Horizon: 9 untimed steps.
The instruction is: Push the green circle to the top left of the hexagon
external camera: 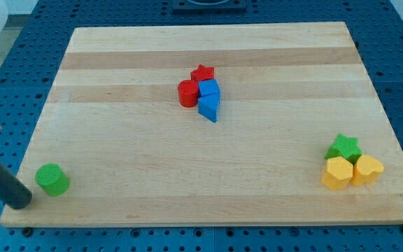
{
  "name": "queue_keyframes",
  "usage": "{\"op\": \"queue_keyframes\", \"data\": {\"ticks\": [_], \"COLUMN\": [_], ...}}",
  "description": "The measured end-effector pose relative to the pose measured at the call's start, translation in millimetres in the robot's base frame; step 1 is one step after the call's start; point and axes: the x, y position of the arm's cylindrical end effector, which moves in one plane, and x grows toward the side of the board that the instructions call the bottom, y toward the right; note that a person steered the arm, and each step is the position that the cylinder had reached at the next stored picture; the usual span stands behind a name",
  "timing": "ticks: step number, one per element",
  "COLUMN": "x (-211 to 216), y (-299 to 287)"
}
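The green circle [52, 179] lies near the bottom left corner of the wooden board [208, 175]. My tip [21, 202] rests on the board just to the left of and below the green circle, a small gap apart. The dark rod slants up to the view's left edge. The yellow hexagon [338, 173] sits at the bottom right, touching a yellow heart [367, 170] on its right and a green star [344, 148] above it.
In the upper middle a cluster holds a red star [203, 73], a red cylinder [187, 93], a blue cube [209, 89] and a blue triangular block [209, 108]. The board's bottom edge lies close under my tip.
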Motion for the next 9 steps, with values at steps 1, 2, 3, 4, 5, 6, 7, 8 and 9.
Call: {"op": "queue_keyframes", "data": {"ticks": [1, 2, 3, 4, 5, 6, 7, 8, 9], "x": [-10.4, -10.4, -16.6, -27.3, -34.0, -38.1, -45.9, -48.2, -51.9], "y": [2.7, 17.0, 32.8, 46.9, 65.4, 92.3, 115.9, 143.2, 171.5]}}
